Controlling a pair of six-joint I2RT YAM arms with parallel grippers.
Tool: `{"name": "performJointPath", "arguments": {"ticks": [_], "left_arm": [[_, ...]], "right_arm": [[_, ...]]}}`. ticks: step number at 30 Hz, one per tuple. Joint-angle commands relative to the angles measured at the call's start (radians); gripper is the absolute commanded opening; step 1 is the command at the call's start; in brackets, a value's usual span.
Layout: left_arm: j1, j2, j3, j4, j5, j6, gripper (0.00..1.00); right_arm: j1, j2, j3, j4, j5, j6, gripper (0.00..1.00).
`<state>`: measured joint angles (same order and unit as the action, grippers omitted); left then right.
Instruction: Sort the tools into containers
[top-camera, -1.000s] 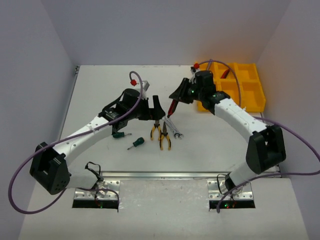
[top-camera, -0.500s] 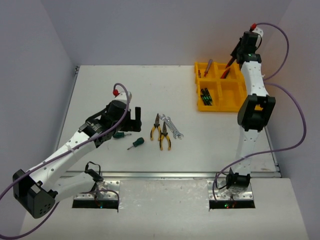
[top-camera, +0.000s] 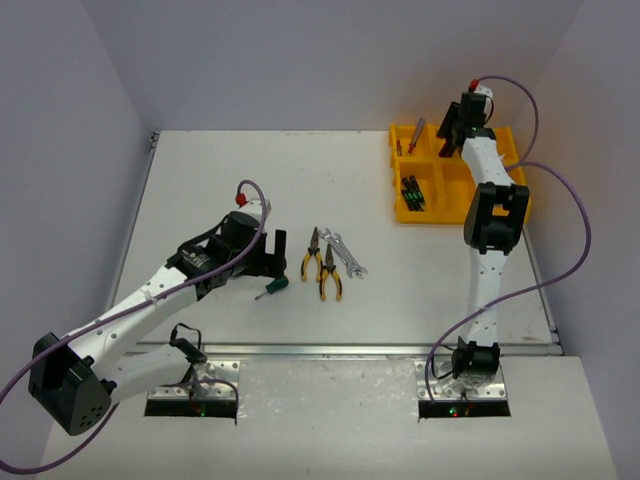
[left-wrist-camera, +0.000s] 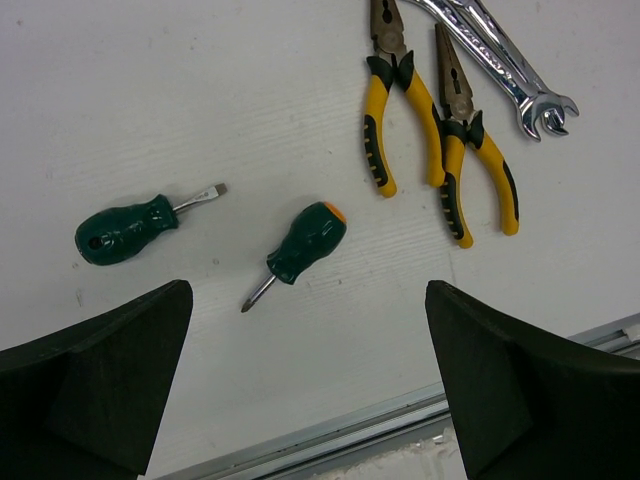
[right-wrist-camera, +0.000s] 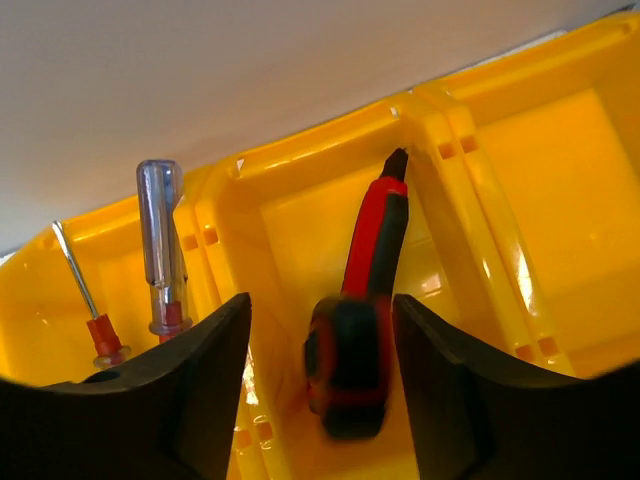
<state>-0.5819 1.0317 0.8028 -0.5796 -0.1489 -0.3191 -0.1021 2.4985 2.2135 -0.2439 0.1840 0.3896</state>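
My right gripper (right-wrist-camera: 320, 305) hangs over a back compartment of the yellow tray (right-wrist-camera: 420, 110), jaws apart. The red-handled cutters (right-wrist-camera: 365, 300) show blurred between the fingers, inside that compartment, with a gap on the left side. In the top view this gripper (top-camera: 450, 135) is at the tray's (top-camera: 450, 190) far edge. My left gripper (left-wrist-camera: 308, 340) is wide open and empty well above two green screwdrivers (left-wrist-camera: 125, 228) (left-wrist-camera: 305, 245). Two yellow-black pliers (left-wrist-camera: 385, 110) (left-wrist-camera: 470, 160) and silver wrenches (left-wrist-camera: 510, 70) lie beyond them.
The neighbouring compartment holds a clear-handled screwdriver (right-wrist-camera: 160, 230) and a thin red one (right-wrist-camera: 90, 300). Black-green screwdrivers (top-camera: 410, 192) lie in a front compartment. A metal rail (left-wrist-camera: 350, 430) runs along the near table edge.
My right arm has swung from the table's middle to the tray with the cutters, and its jaws have widened. My left arm has drawn back over the green screwdrivers.
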Motion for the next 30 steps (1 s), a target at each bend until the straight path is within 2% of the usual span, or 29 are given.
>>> {"name": "performJointPath", "arguments": {"ticks": [1, 2, 4, 5, 12, 15, 19, 21, 23, 25, 28, 29, 30], "left_arm": [[-0.007, -0.025, 0.01, 0.049, 0.011, 0.01, 1.0], [-0.007, -0.028, 0.009, 0.052, 0.009, 0.011, 1.0], [-0.007, -0.03, 0.008, 0.052, 0.006, 0.01, 1.0], [-0.007, -0.031, 0.008, 0.052, 0.003, 0.009, 1.0], [-0.007, -0.05, 0.009, 0.049, -0.027, 0.002, 1.0], [-0.007, -0.08, 0.011, 0.036, -0.106, -0.023, 1.0], [-0.007, -0.127, 0.022, -0.009, -0.279, -0.081, 1.0], [-0.006, -0.157, 0.035, -0.048, -0.388, -0.145, 1.0], [-0.006, -0.177, 0.038, -0.068, -0.436, -0.172, 1.0], [-0.004, -0.202, 0.043, -0.083, -0.473, -0.193, 1.0], [-0.004, -0.245, 0.045, -0.089, -0.497, -0.205, 1.0], [-0.003, -0.259, 0.044, -0.087, -0.497, -0.202, 1.0], [-0.003, -0.271, 0.04, -0.078, -0.489, -0.197, 1.0]], "right_arm": [[-0.002, -0.044, 0.064, 0.042, 0.008, -0.013, 0.77], [-0.002, -0.053, 0.076, 0.025, 0.01, -0.008, 0.87], [-0.002, -0.084, 0.077, 0.011, 0.006, 0.005, 0.97], [-0.002, -0.104, 0.081, 0.002, 0.0, 0.013, 0.99], [0.026, -0.275, 0.092, -0.062, -0.046, 0.036, 0.99], [0.08, -0.372, 0.046, -0.164, -0.062, 0.036, 0.99], [0.232, -0.554, -0.129, -0.3, -0.008, 0.012, 0.99], [0.383, -0.696, -0.305, -0.326, 0.082, -0.03, 0.99], [0.478, -0.779, -0.504, -0.304, 0.185, -0.049, 0.99], [0.558, -0.874, -0.673, -0.259, 0.1, -0.033, 0.99], [0.583, -0.991, -0.866, -0.182, -0.208, 0.021, 0.99], [0.602, -0.998, -0.905, -0.2, -0.252, 0.027, 0.99], [0.633, -0.995, -0.908, -0.25, -0.222, 0.027, 0.99]]}}
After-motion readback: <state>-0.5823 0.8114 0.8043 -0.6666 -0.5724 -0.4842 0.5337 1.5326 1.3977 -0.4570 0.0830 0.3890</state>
